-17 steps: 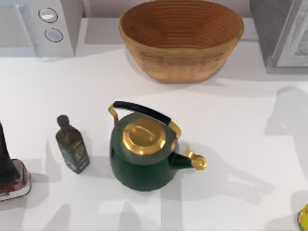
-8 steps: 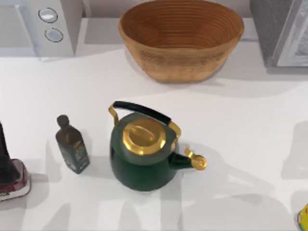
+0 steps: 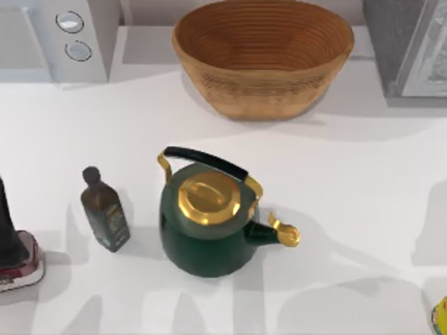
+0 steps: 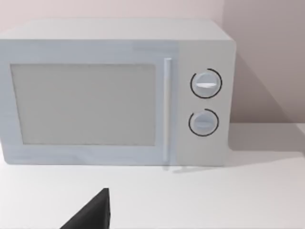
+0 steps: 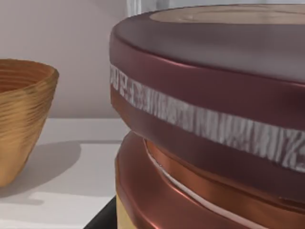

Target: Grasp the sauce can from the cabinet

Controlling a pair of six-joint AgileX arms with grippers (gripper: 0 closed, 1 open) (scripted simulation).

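**kettle_fan:** ok so where's the sauce can sitting right now? And what's the claw doing?

**armwatcher:** The sauce can [image 5: 214, 95] is looming right up against the right wrist camera. Its dark maroon rim is taking up most of that shot, with a pale streaky band running round under it and a bit of tan top face peeking over the edge. The woven basket [image 5: 19, 119] is sitting farther off beside it, on the white table [image 3: 349, 174]. I can't tell whether the can is resting in the cabinet [image 3: 408, 49] or not, since the shot is too close for that.

**kettle_fan:** and the right gripper — clenched on it?

**armwatcher:** Honestly can't tell. Just a dark corner of the right gripper [image 5: 102, 218] is poking in under the can, so whether it's clamped or released is anyone's guess.

**kettle_fan:** left side?

**armwatcher:** The left gripper [image 4: 90, 217] is showing as a black wedge, pointing at the microwave [image 4: 114, 95] — same story, can't say if it's released or clenched. From above, the green kettle [image 3: 206, 230] is sitting mid-table, the dark bottle [image 3: 105, 209] is standing to its left and apart from it, and the cabinet is sitting in the far right corner.
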